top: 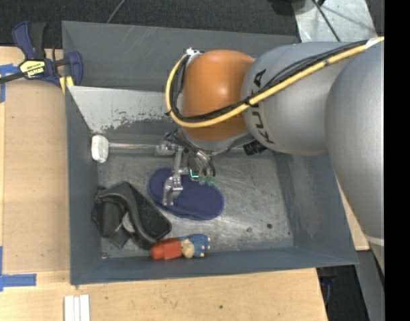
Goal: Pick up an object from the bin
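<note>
Just one blue pad [199,206] under tool [186,183]

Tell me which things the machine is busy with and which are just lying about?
Busy with: gripper; dark blue oval pad beneath it, mid-bin.
Lying about: black bundle, lower left; red-and-blue toy figure, near edge; white-capped clear tube, upper left.

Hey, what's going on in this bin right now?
A KUKA arm reaches in from the right, with its end effector low over a dark blue oval pad near the middle of the grey bin. Nothing looks lifted yet. A black pouch-like thing lies to the left, and a red and blue toy figure by the near wall.
</note>
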